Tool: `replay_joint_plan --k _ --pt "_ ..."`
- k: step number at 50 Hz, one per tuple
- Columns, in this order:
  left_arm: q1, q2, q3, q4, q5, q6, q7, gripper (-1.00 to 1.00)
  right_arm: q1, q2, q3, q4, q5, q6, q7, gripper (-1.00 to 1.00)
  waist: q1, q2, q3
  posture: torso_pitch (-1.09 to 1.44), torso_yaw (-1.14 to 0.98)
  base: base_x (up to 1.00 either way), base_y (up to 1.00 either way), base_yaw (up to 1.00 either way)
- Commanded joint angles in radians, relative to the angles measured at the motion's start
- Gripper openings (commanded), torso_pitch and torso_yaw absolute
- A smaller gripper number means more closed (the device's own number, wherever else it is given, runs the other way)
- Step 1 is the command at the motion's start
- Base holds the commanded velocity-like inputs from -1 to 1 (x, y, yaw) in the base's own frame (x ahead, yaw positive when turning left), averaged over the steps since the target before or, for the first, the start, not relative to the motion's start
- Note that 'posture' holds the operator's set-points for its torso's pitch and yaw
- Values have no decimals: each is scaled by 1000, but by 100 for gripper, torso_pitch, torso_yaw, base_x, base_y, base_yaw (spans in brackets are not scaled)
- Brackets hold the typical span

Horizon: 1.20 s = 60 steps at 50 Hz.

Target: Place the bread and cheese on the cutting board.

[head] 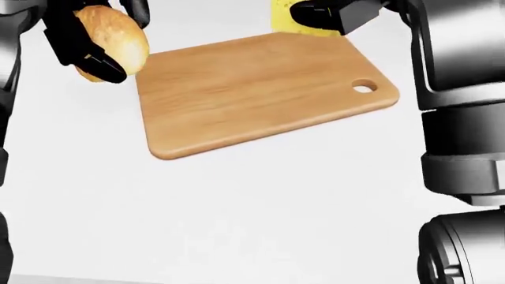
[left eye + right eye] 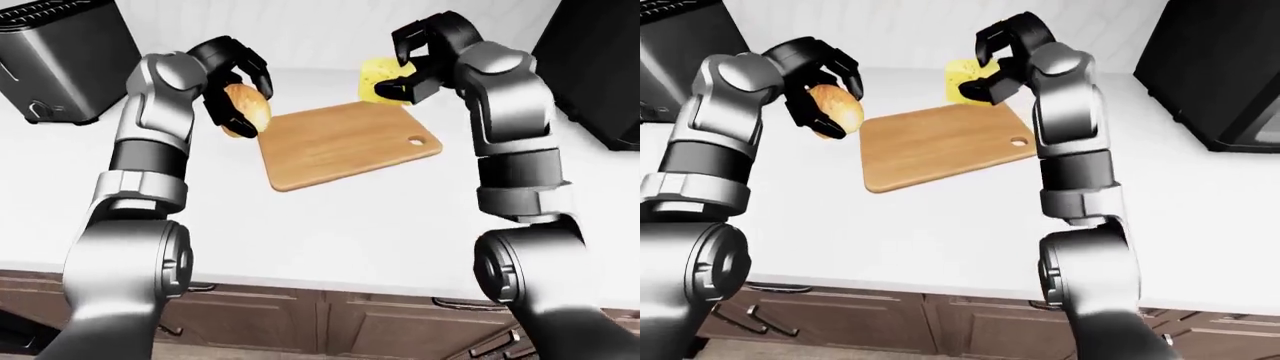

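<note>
My right hand (image 2: 420,64) pinches the cheese (image 2: 380,75) above the cutting board's (image 2: 345,142) top edge; my left hand (image 2: 235,82) grips bread (image 2: 247,109). Best lowered level, released gently.

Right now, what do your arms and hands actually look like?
Both arms are rounded silver-grey metal segments joined by dark bands and black, disc-like elbow joints. The left hand and right hand are glossy black, each with a thumb and slender, jointed fingers. No cables or markings show in these views.
</note>
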Motion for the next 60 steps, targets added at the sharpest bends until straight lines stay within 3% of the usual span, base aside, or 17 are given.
replay_joint_plan --k 1,7,14,29,56,57,58,60 --pt "-47 18 13 -42 -5 -18 22 -97 -74 -14 -11 60 -3 -118 -54 -98 2 2 -39 0 0 0 0 0" --pt "-57 27 18 -33 -13 -15 16 -97 -206 -15 3 406 -21 -290 -132 -98 6 1 -43 0 0 0 0 0" --pt "-46 32 32 -22 -42 -4 26 -97 -255 28 6 629 -32 -414 -254 -97 10 2 -44 0 0 0 0 0" --pt "-3 28 21 -17 -44 -46 51 -98 -218 50 32 708 -95 -502 -310 -95 15 -2 -45 0 0 0 0 0" --pt "16 38 23 -7 -62 -50 69 -98 -177 34 11 711 -93 -514 -314 -98 16 -5 -47 0 0 0 0 0" --pt "17 38 23 -6 -62 -53 70 -98 -179 34 11 710 -94 -512 -314 -75 16 -5 -47 0 0 0 0 0" --pt "17 38 24 -10 -62 -52 68 -98 -183 35 12 706 -94 -505 -312 100 16 -5 -46 0 0 0 0 0" --pt "15 39 23 -10 -62 -50 64 -98 -184 36 17 705 -100 -505 -307 100 16 -5 -46 0 0 0 0 0"
